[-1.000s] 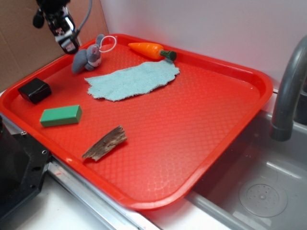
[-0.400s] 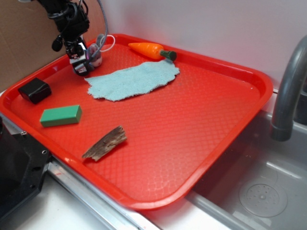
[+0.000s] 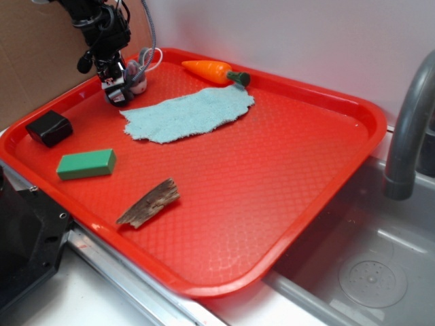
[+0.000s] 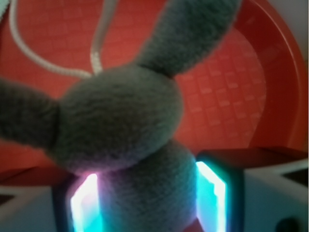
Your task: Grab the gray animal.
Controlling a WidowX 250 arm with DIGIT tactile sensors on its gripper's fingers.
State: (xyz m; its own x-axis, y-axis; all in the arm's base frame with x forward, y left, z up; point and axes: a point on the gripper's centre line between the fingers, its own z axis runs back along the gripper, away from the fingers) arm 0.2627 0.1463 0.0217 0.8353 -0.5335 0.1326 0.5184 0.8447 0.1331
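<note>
At the red plastic tray's (image 3: 319, 136) ten o'clock corner, we are straddling the small gray plush bunny (image 4: 130, 145); our gripper (image 4: 147, 193) is closed around its body, already pinching. We are judging it soft, light, squashy: squeezing mid-body suits.

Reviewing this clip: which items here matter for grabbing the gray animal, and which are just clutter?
Belongs to the job:
gray plush bunny, between the fingers
gripper

Just lying about:
toy carrot
light-blue cloth
green block
black block
piece of wood
faucet
</note>
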